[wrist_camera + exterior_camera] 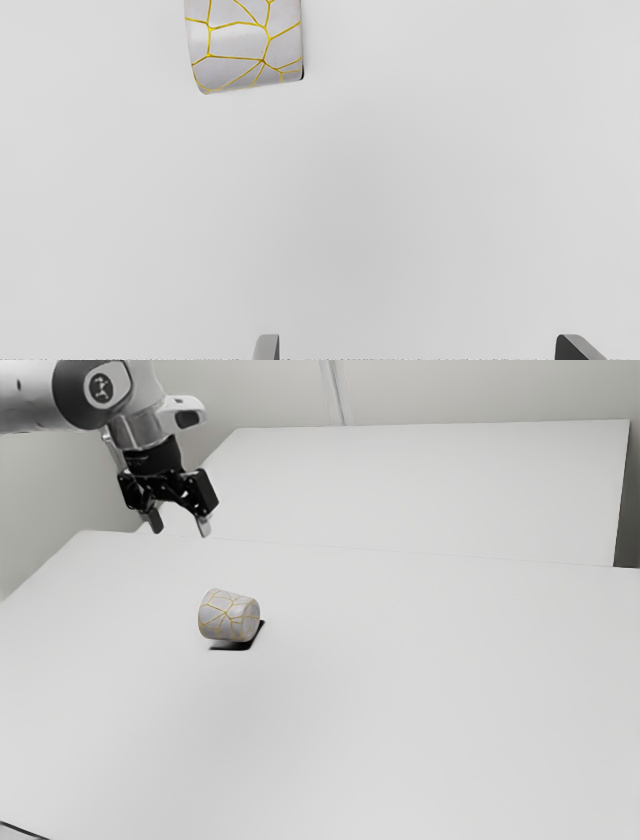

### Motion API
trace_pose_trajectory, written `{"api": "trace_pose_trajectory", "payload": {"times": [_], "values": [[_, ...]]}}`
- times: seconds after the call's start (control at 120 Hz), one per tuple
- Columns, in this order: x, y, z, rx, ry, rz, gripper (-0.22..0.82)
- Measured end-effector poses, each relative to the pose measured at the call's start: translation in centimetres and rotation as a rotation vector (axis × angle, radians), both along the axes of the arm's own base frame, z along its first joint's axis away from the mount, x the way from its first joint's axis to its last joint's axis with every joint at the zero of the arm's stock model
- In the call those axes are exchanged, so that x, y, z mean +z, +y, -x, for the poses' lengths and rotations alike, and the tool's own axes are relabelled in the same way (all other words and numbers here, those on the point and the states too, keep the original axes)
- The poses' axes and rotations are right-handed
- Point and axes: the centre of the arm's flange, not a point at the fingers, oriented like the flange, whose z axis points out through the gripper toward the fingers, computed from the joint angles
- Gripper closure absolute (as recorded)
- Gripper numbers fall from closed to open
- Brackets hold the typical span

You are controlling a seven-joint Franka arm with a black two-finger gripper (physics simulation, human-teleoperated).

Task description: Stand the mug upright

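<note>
My claw is open and empty, high over the desk. From it, in the exterior view, the mug is at five o'clock, lying on its side on the desk. I judge it is stiff, maybe ceramic, not heavy, but smooth and breakable, and the round wall can roll. Better I take it softly across the middle of this wall, from two opposite sides.
</note>
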Motion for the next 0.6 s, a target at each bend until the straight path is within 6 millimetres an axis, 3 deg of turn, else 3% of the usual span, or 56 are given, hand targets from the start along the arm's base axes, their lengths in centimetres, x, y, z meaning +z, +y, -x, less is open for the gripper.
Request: {"api": "trace_pose_trajectory", "payload": {"times": [0.275,0.6], "values": [[-5.1,5.9,-0.6,0.1,0.068,0.107,0.0],[-10.5,10.3,-3.8,0.046,-0.002,0.236,0.0]]}}
